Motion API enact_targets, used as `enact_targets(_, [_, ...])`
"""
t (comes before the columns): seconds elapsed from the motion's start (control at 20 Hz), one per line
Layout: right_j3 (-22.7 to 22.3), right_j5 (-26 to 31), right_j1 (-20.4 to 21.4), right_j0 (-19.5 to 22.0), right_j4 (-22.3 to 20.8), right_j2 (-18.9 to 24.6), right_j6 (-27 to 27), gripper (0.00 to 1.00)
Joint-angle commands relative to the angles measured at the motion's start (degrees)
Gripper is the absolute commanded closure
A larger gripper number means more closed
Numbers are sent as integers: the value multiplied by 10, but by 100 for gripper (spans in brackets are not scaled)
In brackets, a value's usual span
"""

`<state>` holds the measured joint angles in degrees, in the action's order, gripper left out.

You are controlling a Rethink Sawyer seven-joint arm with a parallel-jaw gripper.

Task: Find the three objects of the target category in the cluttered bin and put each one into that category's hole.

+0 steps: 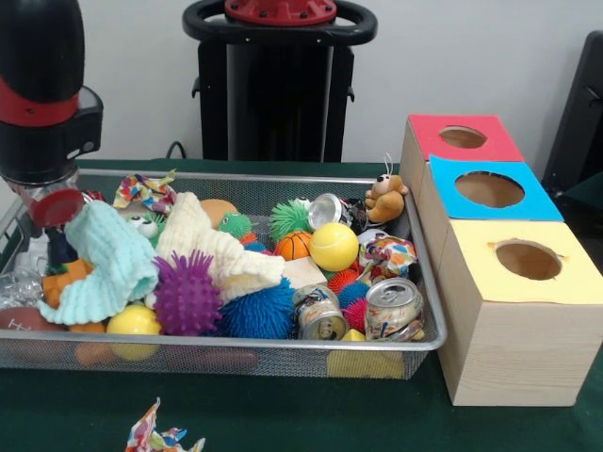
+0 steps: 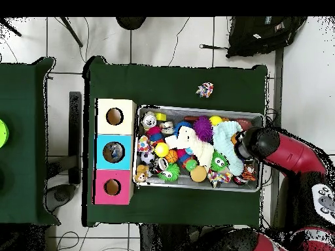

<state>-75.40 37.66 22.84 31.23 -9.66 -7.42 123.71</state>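
A wire-mesh bin is packed with toys. Three metal cans show in it: one lying at the back and two at the front right. A wooden box to the right has a red-topped hole, a blue-topped hole and a yellow-topped hole. My gripper reaches down into the bin's left end, next to a mint knitted cloth; the clutter hides its tip. From overhead, the arm covers the bin's right end.
Spiky balls in purple, blue and green, a yellow ball, a cream cloth and a small plush animal fill the bin. A patterned fabric scrap lies on the green table in front.
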Motion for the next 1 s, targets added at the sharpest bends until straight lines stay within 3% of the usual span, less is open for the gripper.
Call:
enact_targets(0.05, [-41,-47,-41,15,12,73,15,0])
enact_targets(0.6, [-26,-111,-65,16,-4,66,26,0])
enact_targets(1.0, [-38,-93,-31,19,-2,47,20,0])
